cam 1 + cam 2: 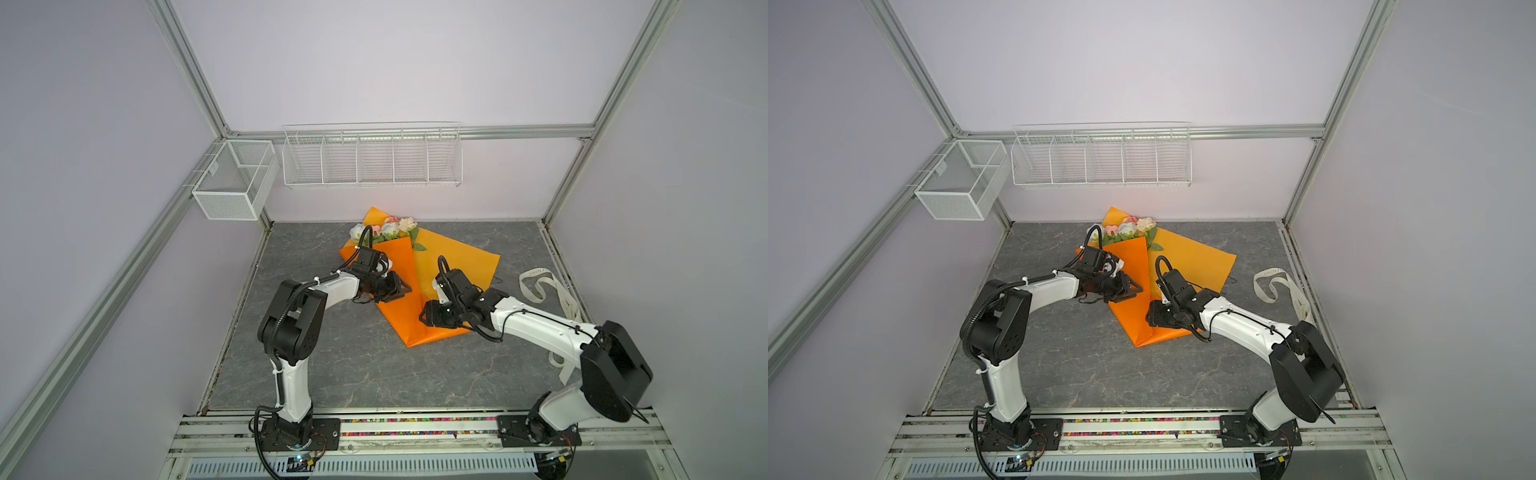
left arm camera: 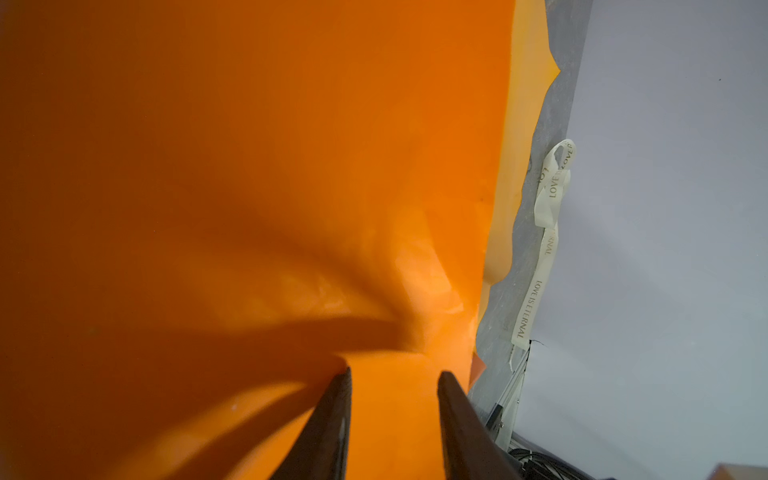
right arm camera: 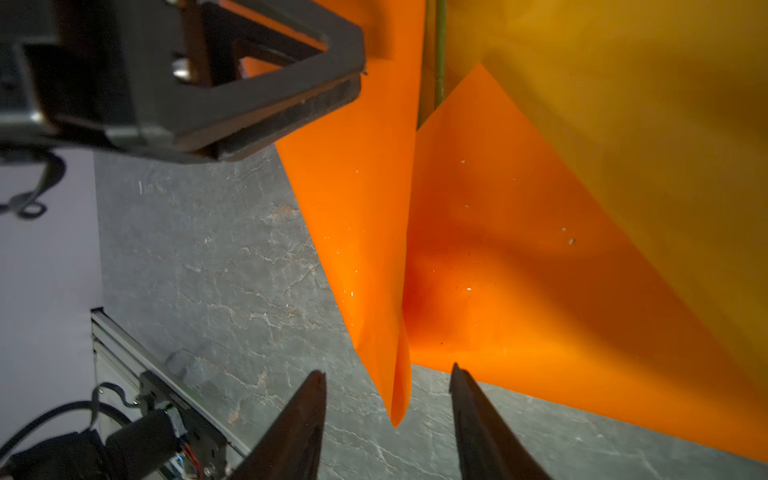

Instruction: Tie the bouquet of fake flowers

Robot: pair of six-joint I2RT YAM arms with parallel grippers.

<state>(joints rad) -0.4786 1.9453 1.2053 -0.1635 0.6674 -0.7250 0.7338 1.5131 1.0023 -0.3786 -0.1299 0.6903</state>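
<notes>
Found the bouquet of fake flowers (image 1: 390, 230) toward the back of the grey table (image 1: 332, 365), lying with heads to the rear wall and with stems tucked inside the orange paper sheet (image 1: 457, 266), folded over into a rough cone pointing toward the arms. Glimpsed below the blooms only as one thin green stem (image 3: 439, 50) in the slit of the fold, in the right wrist view. Left gripper (image 1: 403, 291) low over the near flap, with jaws parted partway and creased paper bunched beyond the fingertips (image 2: 338, 399) in the left wrist view; cannot tell whether pinching or merely pressing. Right gripper (image 3: 388, 370) spread wide and holding nothing, with the cone's pointed tip lying loose between the jaws and touching neither. Cream printed ribbon (image 1: 540, 282) well apart at the right edge of the table, not yet round anything, so no tying begun. Judged light and floppy: thin stems likely to slide within the smooth paper, soft heads easy to crush, stiffish sheet prone to spring open once let go. Best taken around the narrow waist of the cone, over the gathered stems and well short of the blooms, squeezing gently enough to keep the fold shut; better not lifted by the tip, probably empty paper
</notes>
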